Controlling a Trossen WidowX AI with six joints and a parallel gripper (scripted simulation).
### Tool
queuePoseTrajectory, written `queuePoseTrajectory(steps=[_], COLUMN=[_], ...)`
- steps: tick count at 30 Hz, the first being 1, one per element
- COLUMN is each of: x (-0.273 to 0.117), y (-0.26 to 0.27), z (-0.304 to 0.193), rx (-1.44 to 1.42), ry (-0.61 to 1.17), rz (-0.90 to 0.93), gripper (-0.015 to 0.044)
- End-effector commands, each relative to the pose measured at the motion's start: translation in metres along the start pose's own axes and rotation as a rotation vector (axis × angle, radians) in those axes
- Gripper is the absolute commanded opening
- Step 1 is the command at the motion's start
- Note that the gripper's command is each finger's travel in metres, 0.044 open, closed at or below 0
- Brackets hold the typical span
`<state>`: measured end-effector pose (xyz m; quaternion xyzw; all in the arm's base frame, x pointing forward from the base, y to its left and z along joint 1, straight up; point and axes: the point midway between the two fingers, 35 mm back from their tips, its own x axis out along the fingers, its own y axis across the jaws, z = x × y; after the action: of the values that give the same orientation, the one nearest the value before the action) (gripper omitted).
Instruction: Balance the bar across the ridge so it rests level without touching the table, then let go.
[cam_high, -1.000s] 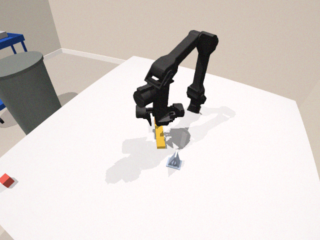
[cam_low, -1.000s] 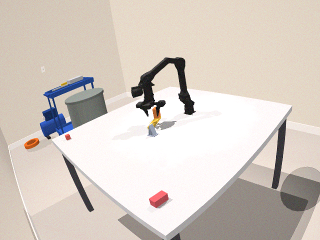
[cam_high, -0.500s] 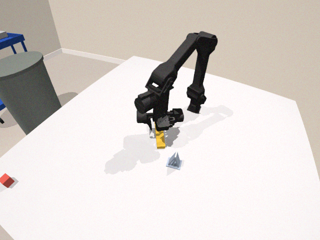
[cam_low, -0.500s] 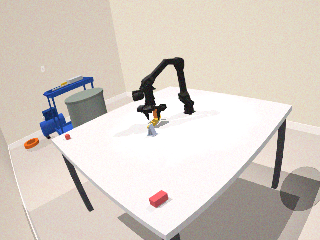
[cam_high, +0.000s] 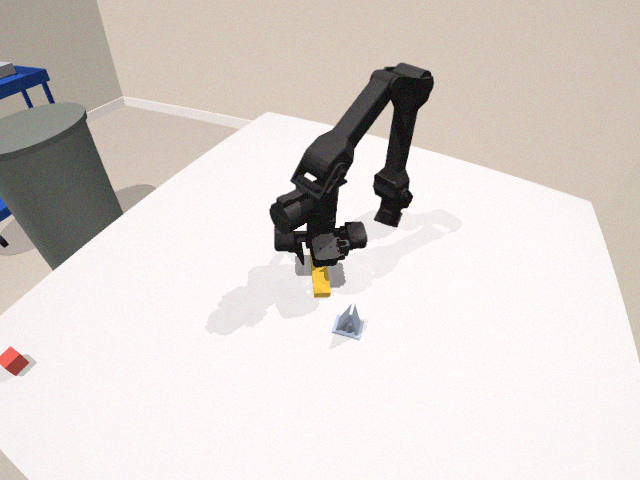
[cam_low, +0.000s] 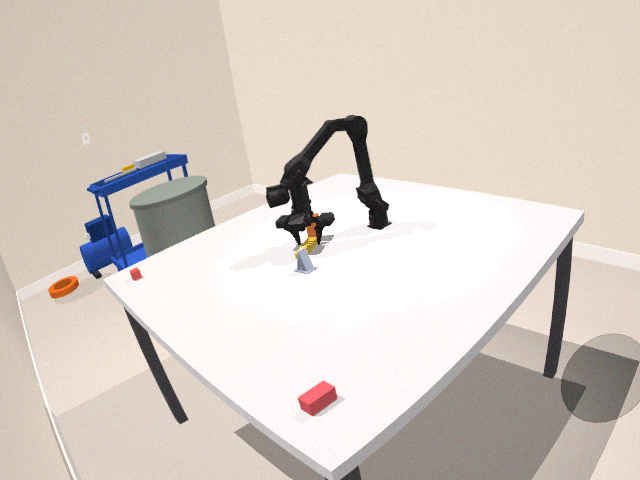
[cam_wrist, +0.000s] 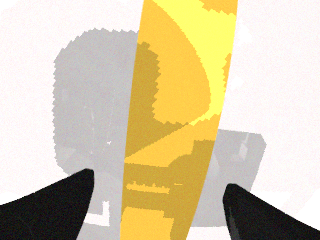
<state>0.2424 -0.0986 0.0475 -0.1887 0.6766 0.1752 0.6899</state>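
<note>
The yellow bar lies on the white table, with an orange block at its far end. The arm hides that block in the top view. The grey-blue ridge stands on its base plate, apart from the bar, just beyond the bar's near end. My gripper points down and is open, low over the bar. In the wrist view one finger is on each side of the bar, with a gap on both sides.
A small red block sits at the table's left edge. A larger red block is near the front corner. A grey-green bin and a blue cart stand beyond the table's left edge.
</note>
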Motion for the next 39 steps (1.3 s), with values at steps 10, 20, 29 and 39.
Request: queuePoseTrajectory(steps=[10, 20, 29, 39], x=[0.000, -0.001, -0.023, -0.048], y=[0.000, 0.000, -0.004, -0.006], z=[0.000, 0.000, 0.003, 0.004], rx=[0.000, 0.000, 0.001, 0.001], ry=[0.000, 0.000, -0.001, -0.002], rz=[0.000, 0.000, 0.000, 0.000], gripper=[0.0184, 0.0058, 0.0000, 0.0000])
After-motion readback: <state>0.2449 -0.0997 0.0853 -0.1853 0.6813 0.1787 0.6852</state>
